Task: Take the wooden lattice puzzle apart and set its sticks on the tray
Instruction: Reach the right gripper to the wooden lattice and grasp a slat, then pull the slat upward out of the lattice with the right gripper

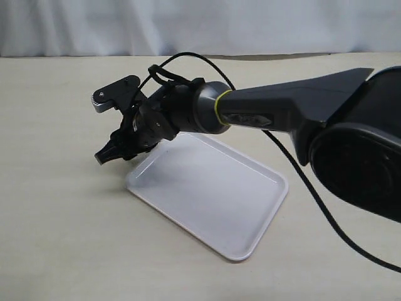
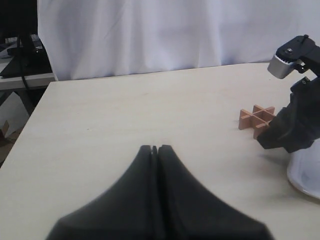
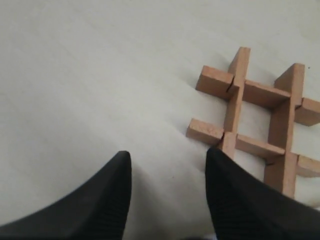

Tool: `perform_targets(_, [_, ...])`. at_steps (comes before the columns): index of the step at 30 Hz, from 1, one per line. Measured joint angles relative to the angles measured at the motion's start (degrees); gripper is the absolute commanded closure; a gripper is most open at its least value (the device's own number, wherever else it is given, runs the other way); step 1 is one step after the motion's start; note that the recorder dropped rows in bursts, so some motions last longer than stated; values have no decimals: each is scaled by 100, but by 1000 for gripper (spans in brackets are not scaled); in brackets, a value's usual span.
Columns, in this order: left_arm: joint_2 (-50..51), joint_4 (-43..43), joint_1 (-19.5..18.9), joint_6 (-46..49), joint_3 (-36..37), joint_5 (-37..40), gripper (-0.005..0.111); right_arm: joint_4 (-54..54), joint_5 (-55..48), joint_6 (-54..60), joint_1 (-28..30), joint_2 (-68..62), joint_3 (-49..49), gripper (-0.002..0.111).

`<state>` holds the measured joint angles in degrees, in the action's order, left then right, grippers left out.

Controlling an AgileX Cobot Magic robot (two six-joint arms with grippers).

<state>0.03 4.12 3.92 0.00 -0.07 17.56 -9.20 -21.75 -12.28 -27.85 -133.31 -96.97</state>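
Note:
The wooden lattice puzzle (image 3: 261, 93) lies flat and assembled on the pale table, a reddish-brown hash of crossed slats. It also shows in the left wrist view as the puzzle (image 2: 256, 118), close to the tray's corner. My right gripper (image 3: 167, 159) is open just above the table, and one finger overlaps the puzzle's near corner while the gap holds nothing. In the exterior view the right gripper (image 1: 106, 155) hangs off the left corner of the white tray (image 1: 213, 200) and hides the puzzle. My left gripper (image 2: 155, 148) is shut on nothing, well away from the puzzle.
The right arm (image 1: 282, 113) stretches from the right across the tray's far side, with a black cable (image 1: 326, 213) trailing over the table. A white curtain (image 2: 160, 35) backs the table. The tray's rim (image 2: 306, 176) shows by the right gripper's fingers (image 2: 292, 131).

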Motion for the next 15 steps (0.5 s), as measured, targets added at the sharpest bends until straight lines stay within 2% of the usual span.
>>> perform_targets(10, [0,0,0,0,0,0,107,-24,-103,-36,250,-25,-164,64])
perform_targets(15, [0,0,0,0,0,0,107,-149,-103,-36,250,-163,-164,70])
